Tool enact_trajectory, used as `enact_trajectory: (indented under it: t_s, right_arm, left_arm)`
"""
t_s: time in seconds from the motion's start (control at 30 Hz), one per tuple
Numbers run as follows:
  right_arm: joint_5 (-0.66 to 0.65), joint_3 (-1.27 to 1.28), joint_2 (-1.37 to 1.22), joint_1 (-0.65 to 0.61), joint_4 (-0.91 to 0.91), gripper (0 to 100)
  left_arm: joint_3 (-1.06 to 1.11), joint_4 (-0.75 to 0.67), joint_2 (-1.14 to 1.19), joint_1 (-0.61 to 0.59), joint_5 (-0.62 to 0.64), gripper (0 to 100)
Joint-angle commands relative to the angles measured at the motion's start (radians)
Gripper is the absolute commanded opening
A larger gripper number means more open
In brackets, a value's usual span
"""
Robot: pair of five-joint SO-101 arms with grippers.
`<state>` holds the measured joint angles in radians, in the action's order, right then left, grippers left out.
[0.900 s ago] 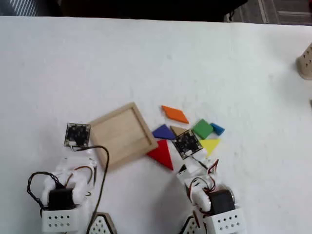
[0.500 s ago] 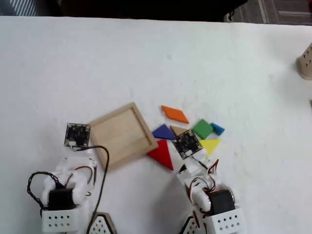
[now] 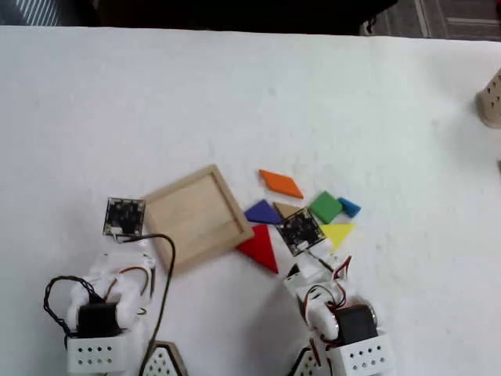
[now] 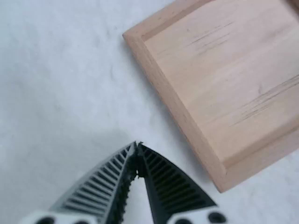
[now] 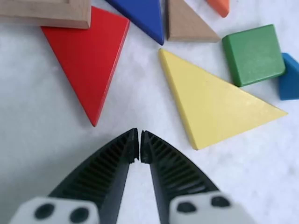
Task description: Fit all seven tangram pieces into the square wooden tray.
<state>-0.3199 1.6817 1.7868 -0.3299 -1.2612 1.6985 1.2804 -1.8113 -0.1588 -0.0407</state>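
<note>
The square wooden tray (image 3: 196, 215) lies empty on the white table, turned at an angle. The tray (image 4: 224, 88) has its corner just ahead of my left gripper (image 4: 137, 154), which is shut over bare table. To the tray's right lie the loose pieces: red triangle (image 3: 261, 247), dark blue triangle (image 3: 263, 211), orange parallelogram (image 3: 281, 183), tan triangle (image 3: 285, 209), green square (image 3: 326, 207), light blue piece (image 3: 349, 207), yellow triangle (image 3: 338, 233). My right gripper (image 5: 139, 147) is shut, empty, between the red triangle (image 5: 88, 56) and yellow triangle (image 5: 212, 105).
A perforated wooden object (image 3: 491, 98) stands at the table's far right edge. Both arm bases (image 3: 98, 321) sit at the near edge. Open white table stretches behind the tray and the pieces.
</note>
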Motion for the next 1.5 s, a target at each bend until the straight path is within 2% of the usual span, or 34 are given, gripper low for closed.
enact_trajectory:
  t_s: [0.0,1.13,1.27,1.37,1.47]
  right_arm:
    - [-0.011,0.008,0.012,-0.005,-0.004,1.9]
    - [-0.011,0.008,0.012,-0.005,-0.004,1.9]
    - [-0.011,0.008,0.012,-0.045,-0.004,1.8]
    - [-0.012,0.008,0.012,-0.031,-0.004,1.8]
    - [-0.012,-0.002,0.013,0.038,0.002,2.1]
  left_arm:
    - [-0.005,0.006,-0.013,-0.007,-0.011,2]
    - [-0.005,0.006,-0.013,-0.002,-0.011,2]
    - [-0.005,0.006,-0.013,-0.002,-0.008,2]
    - [-0.005,-0.028,-0.013,-0.002,-0.006,2]
    - [-0.005,-0.123,-0.013,-0.007,-0.006,2]
